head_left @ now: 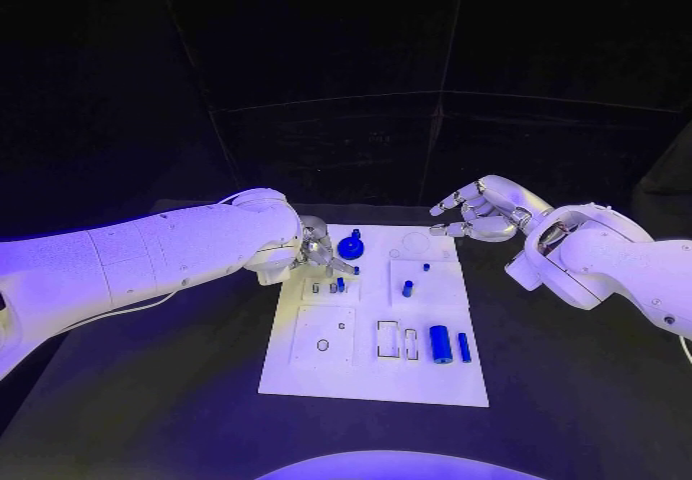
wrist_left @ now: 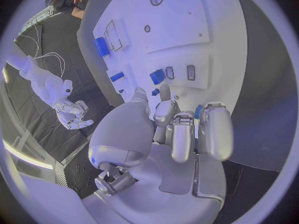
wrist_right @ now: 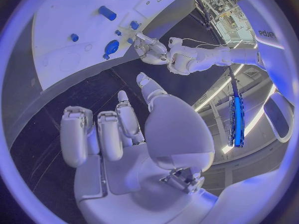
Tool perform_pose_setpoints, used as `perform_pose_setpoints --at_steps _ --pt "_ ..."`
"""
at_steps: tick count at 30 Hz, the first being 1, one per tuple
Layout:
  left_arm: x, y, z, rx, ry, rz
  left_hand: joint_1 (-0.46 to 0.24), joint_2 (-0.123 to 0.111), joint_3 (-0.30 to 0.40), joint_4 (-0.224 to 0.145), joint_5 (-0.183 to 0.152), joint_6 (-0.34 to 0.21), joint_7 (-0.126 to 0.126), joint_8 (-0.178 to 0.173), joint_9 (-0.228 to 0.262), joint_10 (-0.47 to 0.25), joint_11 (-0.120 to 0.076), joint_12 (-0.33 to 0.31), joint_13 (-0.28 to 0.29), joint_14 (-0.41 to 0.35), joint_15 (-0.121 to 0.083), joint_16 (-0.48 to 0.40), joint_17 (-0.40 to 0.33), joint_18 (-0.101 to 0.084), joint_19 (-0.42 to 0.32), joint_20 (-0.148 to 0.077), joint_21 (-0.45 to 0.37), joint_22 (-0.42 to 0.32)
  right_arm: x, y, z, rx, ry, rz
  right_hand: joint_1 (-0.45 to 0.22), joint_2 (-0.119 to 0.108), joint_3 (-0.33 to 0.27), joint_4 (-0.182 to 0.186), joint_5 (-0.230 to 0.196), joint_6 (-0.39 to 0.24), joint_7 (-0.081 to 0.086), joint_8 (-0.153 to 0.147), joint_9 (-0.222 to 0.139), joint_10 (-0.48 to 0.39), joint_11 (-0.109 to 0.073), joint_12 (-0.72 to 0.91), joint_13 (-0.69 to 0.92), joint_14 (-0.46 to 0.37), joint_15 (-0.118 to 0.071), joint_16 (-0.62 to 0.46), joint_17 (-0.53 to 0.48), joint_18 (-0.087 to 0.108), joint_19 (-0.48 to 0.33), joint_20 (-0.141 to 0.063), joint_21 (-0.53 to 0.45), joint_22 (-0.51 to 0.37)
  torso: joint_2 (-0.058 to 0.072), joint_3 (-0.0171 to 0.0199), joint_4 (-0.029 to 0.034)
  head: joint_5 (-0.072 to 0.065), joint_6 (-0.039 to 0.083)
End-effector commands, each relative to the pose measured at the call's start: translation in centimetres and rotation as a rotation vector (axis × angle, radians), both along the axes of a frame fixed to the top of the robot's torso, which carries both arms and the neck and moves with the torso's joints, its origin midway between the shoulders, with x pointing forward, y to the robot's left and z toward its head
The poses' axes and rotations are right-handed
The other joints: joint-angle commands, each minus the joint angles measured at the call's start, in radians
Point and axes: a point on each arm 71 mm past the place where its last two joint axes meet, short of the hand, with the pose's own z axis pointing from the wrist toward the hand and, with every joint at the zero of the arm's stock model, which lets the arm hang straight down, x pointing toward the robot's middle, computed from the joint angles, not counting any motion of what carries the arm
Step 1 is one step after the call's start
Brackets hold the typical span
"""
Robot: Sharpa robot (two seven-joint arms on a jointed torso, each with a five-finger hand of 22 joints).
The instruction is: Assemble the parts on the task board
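Black table (head_left: 577,400); task board (head_left: 378,380); left wrist view reveals blue part (wrist_left: 157,76).

Head camera looks down on table from above, you see whole board (head_left: 375,325) mid-frame, both arms entering from sides. Left wrist camera sits behind left hand (wrist_left: 168,129), close, facing board (wrist_left: 181,30). Right wrist camera sits behind right hand (wrist_right: 118,129), farther off. All three share board
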Motion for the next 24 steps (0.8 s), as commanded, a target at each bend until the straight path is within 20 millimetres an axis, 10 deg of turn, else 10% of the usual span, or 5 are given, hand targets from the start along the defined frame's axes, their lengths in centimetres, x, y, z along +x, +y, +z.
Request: perform_pose_setpoints --at_steps 1,24 --pt "0.2 0.2 -0.1 0.029 0.002 0.0 -0.005 0.006 -0.009 0.001 -0.001 -0.007 -0.001 0.007 0.003 -0.002 -0.002 -0.005 -0.005 0.104 -0.006 0.003 0.263 -0.009 0.018 -0.008 -0.002 -0.003 0.0 0.2 0.1 -0.006 0.002 0.007 0.005 0.008 -0.004 0.001 0.003 0.008 0.001 0.005 0.002 0.003 -0.002 0.006 0.014 0.074 -0.001 -0.005 0.107 -0.01 0.014 -0.001 -0.005 0.048 0.001 0.0001 0.0002 0.001 -0.003" --pt "0.5 -1.0 -1.3 0.038 0.044 -0.009 -0.003 0.006 -0.013 0.0 -0.001 -0.011 -0.001 0.012 0.008 -0.004 -0.001 -0.005 -0.005 0.104 -0.006 0.003 0.263 -0.009 0.018 -0.008 -0.001 -0.002 -0.1 0.9 0.1 -0.009 0.005 0.022 0.004 0.008 -0.006 0.001 0.004 0.008 0.0 0.006 0.002 0.002 -0.002 0.005 0.012 0.073 -0.002 -0.007 0.103 -0.009 0.013 -0.002 -0.007 0.044 0.0 -0.0015 0.0023 0.001 -0.013"
